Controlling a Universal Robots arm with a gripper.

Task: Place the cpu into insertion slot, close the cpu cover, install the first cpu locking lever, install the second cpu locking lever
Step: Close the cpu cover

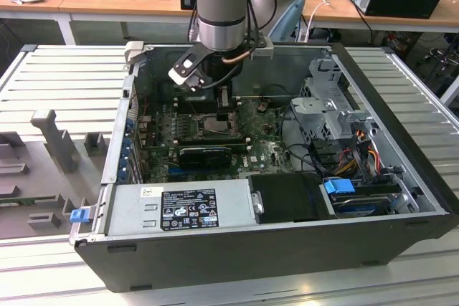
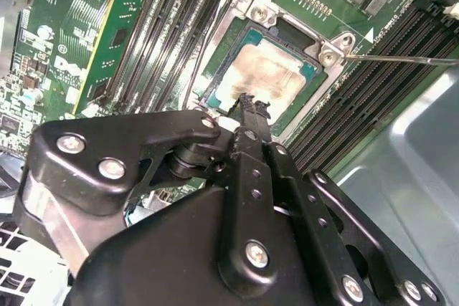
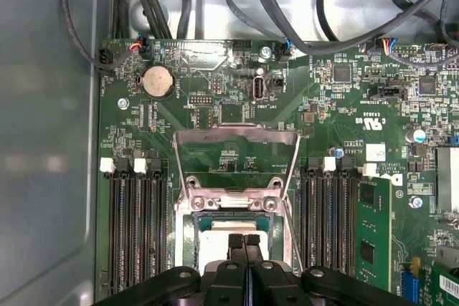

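The cpu [image 2: 276,69] lies flat in the insertion slot [image 3: 188,238], silver top up, amid the green motherboard [image 1: 262,150]. The cpu cover [image 3: 237,134] stands open, raised on its hinge [image 3: 235,202], and the board shows through its square window. My gripper [image 3: 244,240] is shut, its fingertips pressed together right over the cpu's near edge, with nothing between them; it also shows in the second wrist view [image 2: 247,102] and the exterior view [image 1: 224,109]. A thin wire locking lever [image 2: 401,59] sticks out sideways from the socket, unlatched. Another wire lever [image 3: 290,238] runs along the socket's side.
Long black memory slots [image 3: 136,227] flank the socket on both sides. A black card [image 1: 204,154] and the power supply [image 1: 179,209] sit nearer the case front. A drive cage [image 1: 330,105] and cable bundles [image 3: 287,5] crowd the case wall.
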